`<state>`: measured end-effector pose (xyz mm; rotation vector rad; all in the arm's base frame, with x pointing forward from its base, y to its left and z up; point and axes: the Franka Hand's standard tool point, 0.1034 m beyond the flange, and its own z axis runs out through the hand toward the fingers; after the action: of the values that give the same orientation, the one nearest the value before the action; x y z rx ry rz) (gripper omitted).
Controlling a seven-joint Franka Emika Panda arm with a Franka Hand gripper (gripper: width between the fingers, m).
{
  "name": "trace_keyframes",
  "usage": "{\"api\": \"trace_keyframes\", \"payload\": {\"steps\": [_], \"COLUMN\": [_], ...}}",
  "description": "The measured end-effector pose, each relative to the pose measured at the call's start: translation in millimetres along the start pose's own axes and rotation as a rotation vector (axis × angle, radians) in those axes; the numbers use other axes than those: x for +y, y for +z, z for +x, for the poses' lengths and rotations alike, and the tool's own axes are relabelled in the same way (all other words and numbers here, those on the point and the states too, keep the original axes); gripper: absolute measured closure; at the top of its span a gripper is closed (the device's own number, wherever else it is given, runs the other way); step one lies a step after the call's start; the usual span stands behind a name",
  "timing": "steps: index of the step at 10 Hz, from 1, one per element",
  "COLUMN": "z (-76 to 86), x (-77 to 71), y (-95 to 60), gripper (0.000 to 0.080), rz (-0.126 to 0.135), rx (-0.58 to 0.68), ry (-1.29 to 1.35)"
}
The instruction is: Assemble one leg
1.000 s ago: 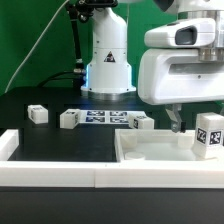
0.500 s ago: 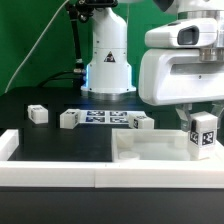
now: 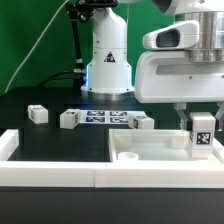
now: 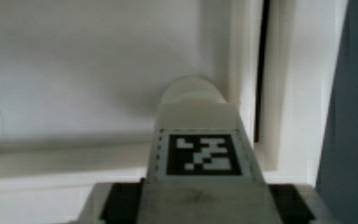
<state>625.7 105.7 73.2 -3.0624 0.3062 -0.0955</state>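
My gripper point(image 3: 201, 118) is shut on a leg point(image 3: 202, 135), a small white post with a black-and-white tag. I hold it upright over the right end of the large flat white tray-like part point(image 3: 160, 152), its lower end at the part's surface. In the wrist view the leg point(image 4: 204, 130) points away from me between my dark finger pads point(image 4: 128, 202), over the white part point(image 4: 69, 80) beside a raised edge. Three more legs lie on the black table: one point(image 3: 37, 114) at the exterior view's left, one point(image 3: 69, 119) beside it, one point(image 3: 141, 122) near the middle.
The marker board point(image 3: 103, 117) lies flat between the loose legs. The robot's white base point(image 3: 108, 60) stands behind it. A white rim point(image 3: 50, 175) runs along the table's front and left side. A round recess point(image 3: 128, 156) shows in the tray-like part.
My gripper has closed on the leg over the tray-like part's right end. The other legs have not moved.
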Motion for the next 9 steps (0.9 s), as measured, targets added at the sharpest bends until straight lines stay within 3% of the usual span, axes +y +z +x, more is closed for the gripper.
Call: {"api": "trace_keyframes", "payload": {"steps": [5,7,9], "z": [-7.1,-12.9,-12.4], "x": [-11.4,-16.3,-15.2], "y": [2.4,3.6,3.5], "gripper": [0.0508,0.0508,0.0508], "rz": [0.017,-0.005,0.006], "rx": [-0.017,-0.026,-0.038], "ry": [0.641,0.923,1.059]}}
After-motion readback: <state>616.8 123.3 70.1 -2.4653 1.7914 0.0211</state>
